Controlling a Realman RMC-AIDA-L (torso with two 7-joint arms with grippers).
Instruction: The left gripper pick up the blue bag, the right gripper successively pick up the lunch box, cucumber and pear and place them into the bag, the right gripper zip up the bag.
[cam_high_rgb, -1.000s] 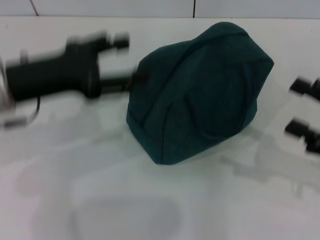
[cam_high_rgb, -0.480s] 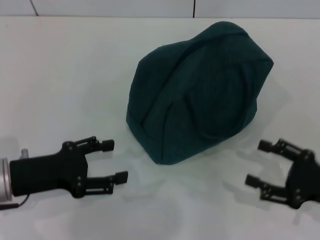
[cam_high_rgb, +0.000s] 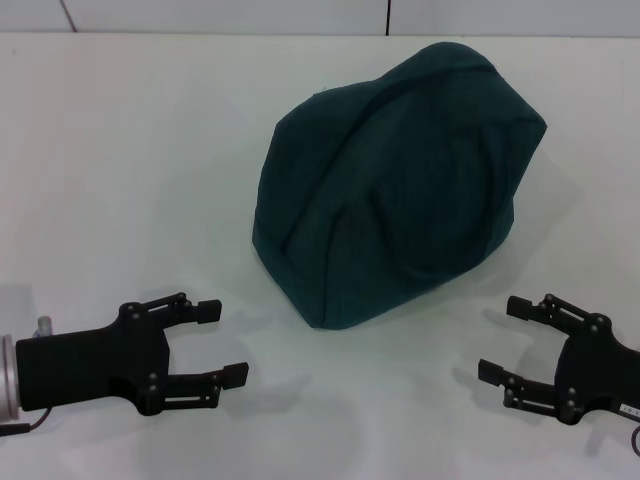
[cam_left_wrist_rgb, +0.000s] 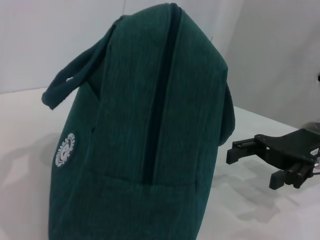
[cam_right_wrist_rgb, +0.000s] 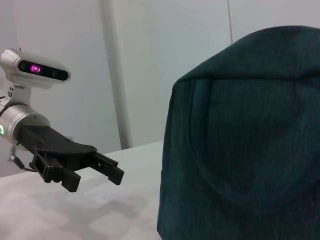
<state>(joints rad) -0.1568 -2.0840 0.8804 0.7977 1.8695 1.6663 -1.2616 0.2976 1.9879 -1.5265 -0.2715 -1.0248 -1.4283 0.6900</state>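
Observation:
The blue bag (cam_high_rgb: 400, 190) stands closed on the white table (cam_high_rgb: 130, 170), bulging, with a loop handle (cam_left_wrist_rgb: 67, 82) and a round white logo (cam_left_wrist_rgb: 65, 150) on its side. My left gripper (cam_high_rgb: 225, 340) hovers open near the front left, well clear of the bag, its fingers pointing right. At the front right my right gripper (cam_high_rgb: 500, 337) is also open and empty, pointing left toward the bag. The left wrist view shows the right gripper (cam_left_wrist_rgb: 250, 165) beyond the bag (cam_left_wrist_rgb: 145, 140); the right wrist view shows the left gripper (cam_right_wrist_rgb: 95, 181) beside the bag (cam_right_wrist_rgb: 245, 150). Lunch box, cucumber and pear are out of view.
A pale wall (cam_high_rgb: 300, 15) runs along the table's far edge behind the bag. The left arm's wrist camera (cam_right_wrist_rgb: 42, 70) with a lit pink lens shows above its silver wrist.
Both grippers have drawn back from the bag's sides toward the near edge of the table. The left one was beside the bag's upper left a second ago. The bag has not moved.

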